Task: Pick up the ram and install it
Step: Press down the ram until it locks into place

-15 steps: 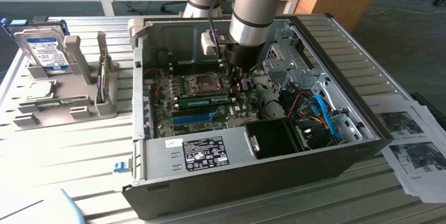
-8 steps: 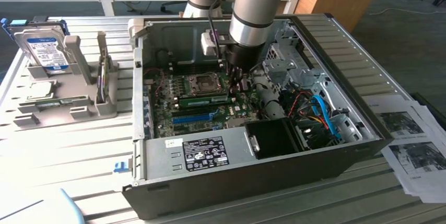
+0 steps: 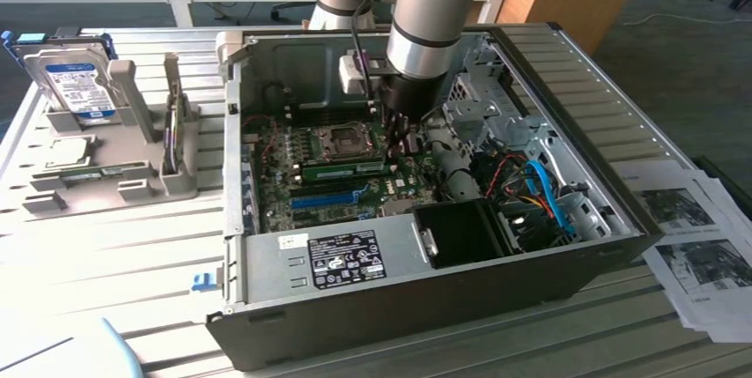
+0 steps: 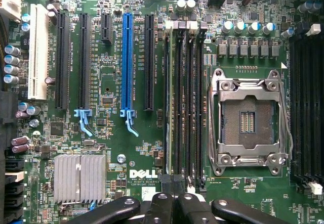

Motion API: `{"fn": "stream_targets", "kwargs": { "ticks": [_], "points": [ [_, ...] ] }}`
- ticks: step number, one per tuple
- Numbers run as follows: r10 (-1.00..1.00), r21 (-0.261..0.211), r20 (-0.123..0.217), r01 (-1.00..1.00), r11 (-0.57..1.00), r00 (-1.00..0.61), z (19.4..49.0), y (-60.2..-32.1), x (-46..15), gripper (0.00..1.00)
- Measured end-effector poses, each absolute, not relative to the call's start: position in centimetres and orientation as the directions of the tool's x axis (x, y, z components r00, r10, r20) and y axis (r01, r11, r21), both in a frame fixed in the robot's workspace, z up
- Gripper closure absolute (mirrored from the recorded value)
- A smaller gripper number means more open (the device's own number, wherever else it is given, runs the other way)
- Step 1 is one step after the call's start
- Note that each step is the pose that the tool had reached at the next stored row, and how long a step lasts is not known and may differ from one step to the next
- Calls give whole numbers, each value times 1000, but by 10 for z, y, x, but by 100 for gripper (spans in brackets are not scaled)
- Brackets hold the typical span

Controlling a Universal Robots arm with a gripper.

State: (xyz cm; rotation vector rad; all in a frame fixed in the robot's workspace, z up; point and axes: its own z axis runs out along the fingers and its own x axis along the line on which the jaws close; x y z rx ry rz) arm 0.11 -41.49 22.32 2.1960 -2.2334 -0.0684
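My pincer (image 4: 172, 193) closed over the board

The ram (image 3: 347, 168) stands in its slot beside the empty processor socket (image 4: 249, 123); my closed jaws sit at its end. A hard drive (image 3: 73, 85) rests well apart, outside the case (image 3: 411, 299).

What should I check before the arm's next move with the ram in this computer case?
1. Gripper shut: ok.
2. Ram standing in a slot of the motherboard, beside the processor socket: ok.
3. Ram pressed fully home: cannot tell.
4. Gripper touching the ram: cannot tell.
5. Cables apart from the ram: ok.
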Motion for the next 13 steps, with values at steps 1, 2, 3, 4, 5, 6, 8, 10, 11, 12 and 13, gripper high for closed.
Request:
{"fn": "stream_targets", "kwargs": {
  "ticks": [1, 2, 3, 4, 5, 6, 8, 10, 11, 12, 13],
  "points": [
    [-1000, 37, -25, -999, 16, -17, 223, -415, 1, 91],
    [-1000, 37, -25, -999, 16, -17, 223, -415, 1, 91],
    [-1000, 37, -24, -999, 16, -17, 223, -415, 1, 91],
    [-1000, 37, -24, -999, 16, -17, 223, -415, 1, 91],
    [-1000, 37, -24, -999, 16, -17, 222, -415, 1, 91],
    [-1000, 37, -24, -999, 16, -17, 222, -415, 1, 91],
    [-1000, 37, -24, -999, 16, -17, 222, -415, 1, 91],
    [-1000, 37, -24, -999, 16, -17, 222, -415, 1, 91],
    [-1000, 37, -24, -999, 17, -17, 222, -415, 1, 91],
    [-1000, 37, -24, -999, 17, -17, 222, -415, 2, 91],
    [-1000, 37, -24, -999, 17, -17, 222, -415, 2, 91]
  ]
}}
